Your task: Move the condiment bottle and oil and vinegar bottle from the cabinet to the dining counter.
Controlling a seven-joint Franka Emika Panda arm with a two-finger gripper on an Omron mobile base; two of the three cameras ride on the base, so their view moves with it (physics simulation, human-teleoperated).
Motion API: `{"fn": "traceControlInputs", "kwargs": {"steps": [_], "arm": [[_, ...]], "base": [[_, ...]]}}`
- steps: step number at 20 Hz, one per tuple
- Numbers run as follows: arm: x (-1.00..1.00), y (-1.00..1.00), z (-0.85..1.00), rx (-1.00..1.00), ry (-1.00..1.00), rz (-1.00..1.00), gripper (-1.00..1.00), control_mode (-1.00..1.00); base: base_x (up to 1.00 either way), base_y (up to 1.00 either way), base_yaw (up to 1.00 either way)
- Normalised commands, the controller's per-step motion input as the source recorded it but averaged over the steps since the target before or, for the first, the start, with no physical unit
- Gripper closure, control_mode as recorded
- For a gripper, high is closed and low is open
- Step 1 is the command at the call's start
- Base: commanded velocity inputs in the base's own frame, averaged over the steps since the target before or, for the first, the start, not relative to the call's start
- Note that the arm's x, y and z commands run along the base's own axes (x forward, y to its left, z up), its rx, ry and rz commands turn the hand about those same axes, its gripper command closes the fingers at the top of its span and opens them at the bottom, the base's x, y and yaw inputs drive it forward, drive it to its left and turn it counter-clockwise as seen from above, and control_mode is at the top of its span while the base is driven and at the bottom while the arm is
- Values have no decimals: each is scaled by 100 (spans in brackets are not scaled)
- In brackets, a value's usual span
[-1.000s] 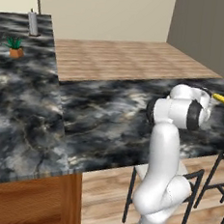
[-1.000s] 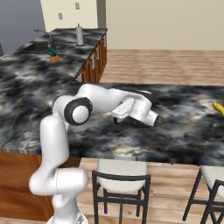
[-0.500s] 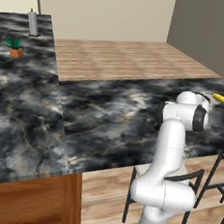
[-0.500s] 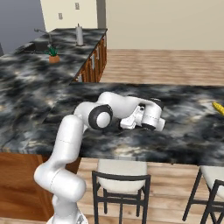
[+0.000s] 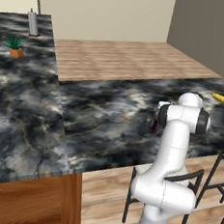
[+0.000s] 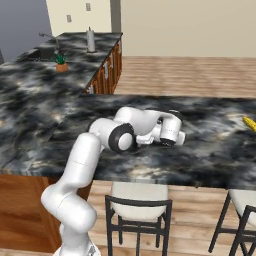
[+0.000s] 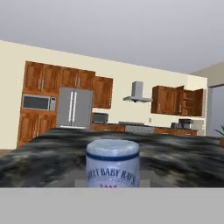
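The condiment bottle (image 7: 113, 164) sits right in front of the hand camera, showing its blue cap and pale label. In the left base view it is a small dark red shape (image 5: 154, 119) just above the black marble dining counter (image 5: 104, 113). My gripper (image 5: 155, 125) is shut on it, low over the counter's near half. The white hand (image 6: 169, 134) hovers over the same counter (image 6: 215, 150). Far across the room hangs the reddish-brown cabinet (image 7: 187, 102), two doors open. The oil and vinegar bottle is out of view.
A yellow item (image 5: 221, 98) (image 6: 249, 123) lies on the counter to the right. Dark-framed stools (image 6: 139, 199) (image 5: 222, 166) stand under the near edge. A potted plant (image 5: 14, 46) and a paper towel roll (image 5: 32, 23) are on the far left counter.
The arm has swung its elbow to the right and stretched out over the dining counter. The hand with the bottle has moved a little right and lower.
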Motion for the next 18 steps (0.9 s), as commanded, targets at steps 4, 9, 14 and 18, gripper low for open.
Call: {"fn": "traceControlInputs", "kwargs": {"steps": [4,9,14,18], "arm": [[19,2,-24,0,7,5,100,-100],[8,1,-32,0,0,3,100,-100],[21,2,-37,0,1,3,100,-100],[21,2,-53,0,0,3,100,-100]], "base": [[0,0,0],[0,0,0],[0,0,0],[0,0,0]]}}
